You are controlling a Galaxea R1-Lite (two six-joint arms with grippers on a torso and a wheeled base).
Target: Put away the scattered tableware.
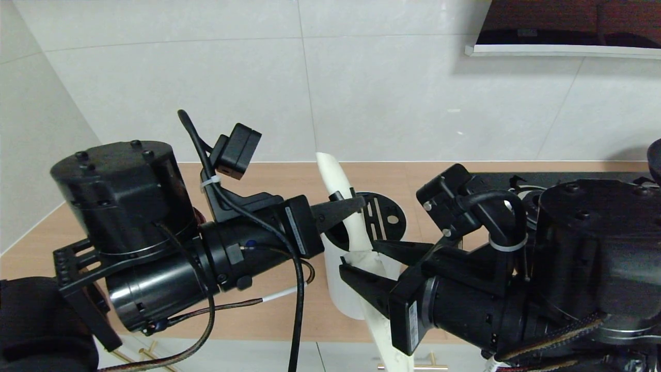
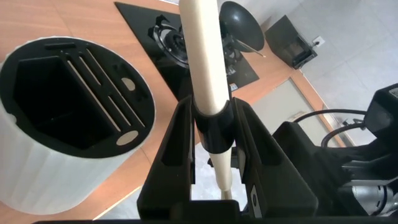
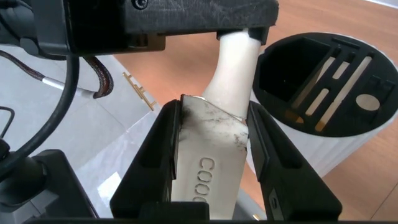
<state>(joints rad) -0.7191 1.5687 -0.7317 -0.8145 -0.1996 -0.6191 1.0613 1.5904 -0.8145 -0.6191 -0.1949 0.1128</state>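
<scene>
The left gripper [image 1: 346, 206] was clamped on the white handle of the knife [image 1: 330, 173], and the right gripper [image 1: 361, 258] was closed on its blade. The knife was held tilted in the air, close to the white slotted holder [image 1: 342, 297] standing on the wooden counter [image 1: 289, 178]

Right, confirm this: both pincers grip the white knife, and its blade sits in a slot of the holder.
Wrong on the blade. The left pincer and right pincer grip the white knife, but the right wrist view shows its blade held beside the holder, in no slot.
</scene>
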